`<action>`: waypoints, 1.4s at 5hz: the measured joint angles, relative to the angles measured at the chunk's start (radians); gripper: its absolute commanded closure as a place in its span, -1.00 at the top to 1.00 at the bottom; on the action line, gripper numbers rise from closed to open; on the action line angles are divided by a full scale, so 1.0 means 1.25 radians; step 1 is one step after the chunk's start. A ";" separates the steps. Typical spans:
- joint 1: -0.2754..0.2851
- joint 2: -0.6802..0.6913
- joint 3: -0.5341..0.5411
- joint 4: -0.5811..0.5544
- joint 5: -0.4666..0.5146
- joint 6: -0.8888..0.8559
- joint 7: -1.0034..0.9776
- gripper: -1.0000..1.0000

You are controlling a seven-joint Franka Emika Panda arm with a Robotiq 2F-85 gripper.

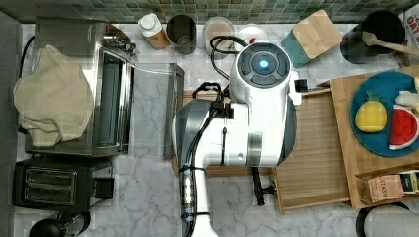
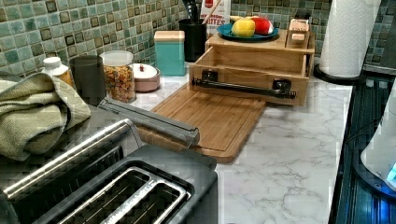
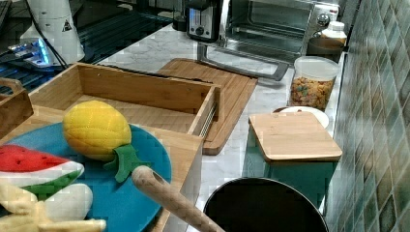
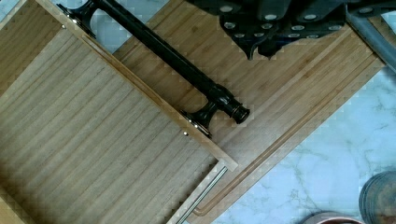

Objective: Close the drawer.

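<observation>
The pincer [image 4: 280, 28] hung above the cutting board [image 4: 289, 88], its opening impossible to judge, well clear of the open drawer [image 4: 93, 154] and its handle [image 4: 173, 65].

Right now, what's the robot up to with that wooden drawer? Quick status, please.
Gripper above the cutting board, well clear of the handle, touching nothing. Drawer pulled well out, empty. Nothing blocking its way in.

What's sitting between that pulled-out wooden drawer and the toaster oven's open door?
The cutting board. In the left view it lies flat between the drawer and the toaster oven door, with nothing on it.
</observation>
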 measured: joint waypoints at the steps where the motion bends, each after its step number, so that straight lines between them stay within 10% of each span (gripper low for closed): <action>1: 0.000 0.000 -0.001 -0.001 -0.001 0.006 -0.001 -1.00; 7: 0.002 -0.001 0.009 -0.207 -0.006 0.173 -0.291 -1.00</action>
